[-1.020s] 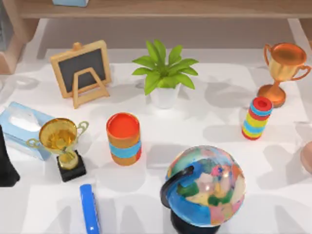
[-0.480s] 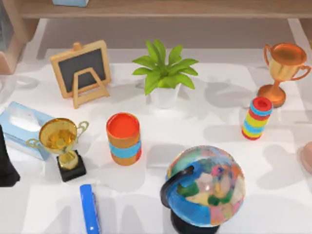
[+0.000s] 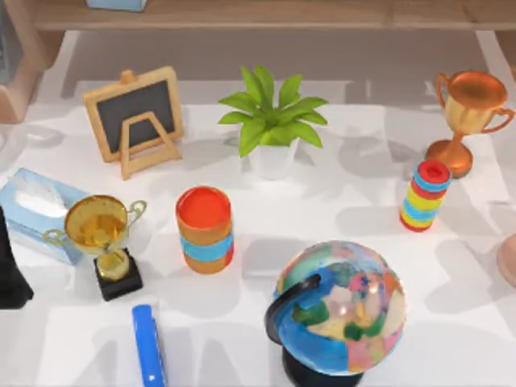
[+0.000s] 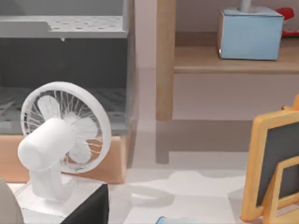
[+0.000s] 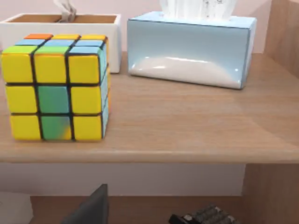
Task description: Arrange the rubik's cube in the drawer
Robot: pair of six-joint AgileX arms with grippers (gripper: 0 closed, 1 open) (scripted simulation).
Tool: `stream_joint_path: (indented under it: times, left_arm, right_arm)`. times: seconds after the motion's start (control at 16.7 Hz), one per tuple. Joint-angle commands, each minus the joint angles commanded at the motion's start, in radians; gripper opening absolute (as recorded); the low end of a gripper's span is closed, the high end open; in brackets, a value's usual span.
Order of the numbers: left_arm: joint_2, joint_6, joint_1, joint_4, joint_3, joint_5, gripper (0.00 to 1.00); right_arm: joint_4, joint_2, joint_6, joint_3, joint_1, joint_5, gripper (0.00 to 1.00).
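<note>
The rubik's cube (image 5: 58,86) sits near the wooden shelf (image 5: 187,135) front edge; rigid, light, slick; pinch opposite flat faces; neither tool's state can be told.

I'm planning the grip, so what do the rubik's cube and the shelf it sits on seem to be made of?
The rubik's cube looks like hard plastic: flat yellow, green and blue tiles split by black seams, with a slight sheen. The shelf it rests on looks like light wood with a matte finish, judging by its faint grain streaks.

The pinkish round thing (image 3: 509,260) at the table's right edge is staying in place.
</note>
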Motion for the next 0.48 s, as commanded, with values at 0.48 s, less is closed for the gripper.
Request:
stream_joint_path:
  times: [0.48]
  left_arm:
    - [0.000, 0.000, 0.000, 0.000, 0.000, 0.000, 1.00]
  right_arm:
    - [0.036, 0.371, 0.010, 0.347, 0.112, 0.098, 1.00]
